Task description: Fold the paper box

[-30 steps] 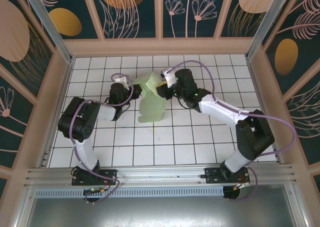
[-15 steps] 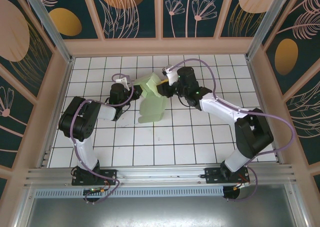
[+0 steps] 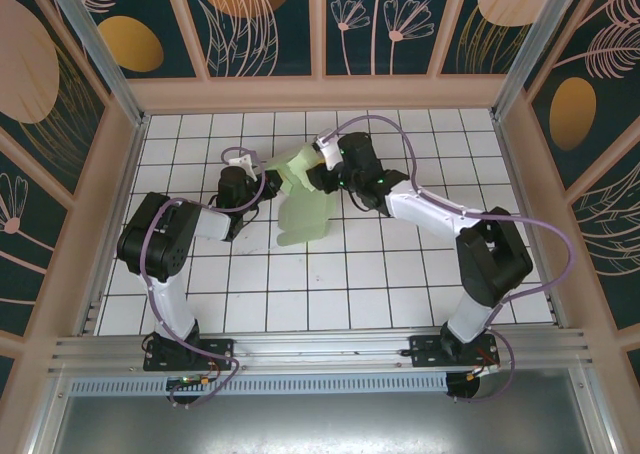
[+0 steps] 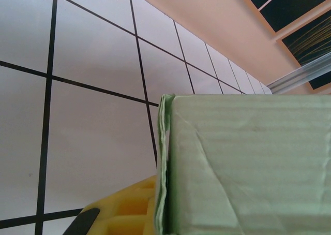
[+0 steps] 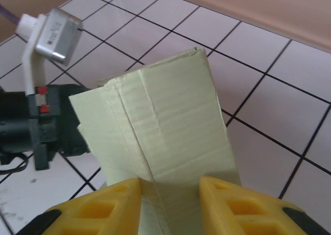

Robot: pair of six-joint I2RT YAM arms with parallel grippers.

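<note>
The paper box [image 3: 305, 212] is sitting partly folded on the far middle of the tiled surface [image 3: 380, 274], between the two hands. The left hand [image 3: 264, 187] is clamping shut on the box's left edge, with the green card lying right against its yellow finger [image 4: 129, 211]. The right hand [image 3: 318, 177] is reaching in from the opposite side, its fingers parted and straddling a creased panel of the box.
</note>
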